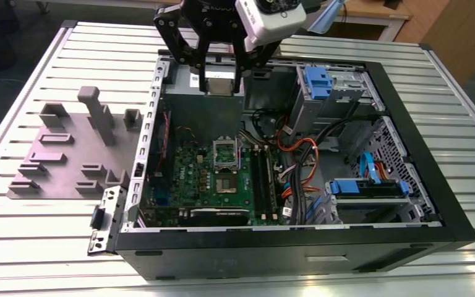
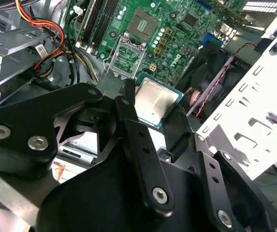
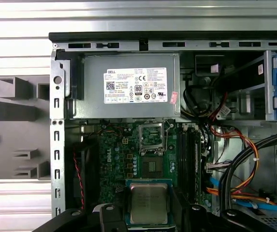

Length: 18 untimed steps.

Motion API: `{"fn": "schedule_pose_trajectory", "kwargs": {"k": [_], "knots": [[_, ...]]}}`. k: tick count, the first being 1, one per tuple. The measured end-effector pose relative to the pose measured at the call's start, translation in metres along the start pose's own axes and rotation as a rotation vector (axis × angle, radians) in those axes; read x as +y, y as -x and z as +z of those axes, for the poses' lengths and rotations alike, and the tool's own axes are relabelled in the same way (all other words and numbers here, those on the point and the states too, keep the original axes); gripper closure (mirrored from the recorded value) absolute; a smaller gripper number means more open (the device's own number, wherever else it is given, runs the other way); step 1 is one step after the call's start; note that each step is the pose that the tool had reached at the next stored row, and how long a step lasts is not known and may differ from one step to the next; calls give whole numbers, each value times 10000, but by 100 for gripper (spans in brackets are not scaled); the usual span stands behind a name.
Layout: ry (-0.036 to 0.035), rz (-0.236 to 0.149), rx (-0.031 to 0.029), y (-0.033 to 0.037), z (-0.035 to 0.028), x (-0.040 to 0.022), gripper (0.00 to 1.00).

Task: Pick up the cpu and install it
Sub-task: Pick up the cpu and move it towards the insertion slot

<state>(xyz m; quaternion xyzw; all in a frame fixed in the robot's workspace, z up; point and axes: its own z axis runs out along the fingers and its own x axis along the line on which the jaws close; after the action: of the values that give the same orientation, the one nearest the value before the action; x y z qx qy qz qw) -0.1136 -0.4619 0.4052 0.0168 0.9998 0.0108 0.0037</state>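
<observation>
Open from above across board (image 1: 208, 182): low parts only, plus metal frame (image 1: 225, 150) mid-board. Hemmed on the exterior view's right by RAM slots (image 1: 260, 176), then tangled cables (image 1: 303, 154). Blocked past those by drive cages (image 1: 324, 83). Walled by PSU (image 3: 128, 87) at one end and case (image 1: 303, 247) rim all round. Above the opening: gripper (image 3: 149, 215) clamped on cpu (image 2: 155, 99), clear of everything. Outside the case, tall posts of fixture (image 1: 72, 148) on table (image 1: 452, 124).
</observation>
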Motion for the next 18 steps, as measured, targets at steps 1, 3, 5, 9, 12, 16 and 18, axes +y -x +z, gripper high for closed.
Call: {"fn": "schedule_pose_trajectory", "kwargs": {"k": [1,3,5,9,12,16,18], "knots": [[0,-1,0,4,0,0,53],[0,-2,0,29,0,2,53],[0,-1,0,60,1,2,53],[0,-1,0,103,1,3,53],[-1,0,0,118,1,4,53],[0,0,0,143,1,5,53],[0,-1,0,162,1,5,53]]}}
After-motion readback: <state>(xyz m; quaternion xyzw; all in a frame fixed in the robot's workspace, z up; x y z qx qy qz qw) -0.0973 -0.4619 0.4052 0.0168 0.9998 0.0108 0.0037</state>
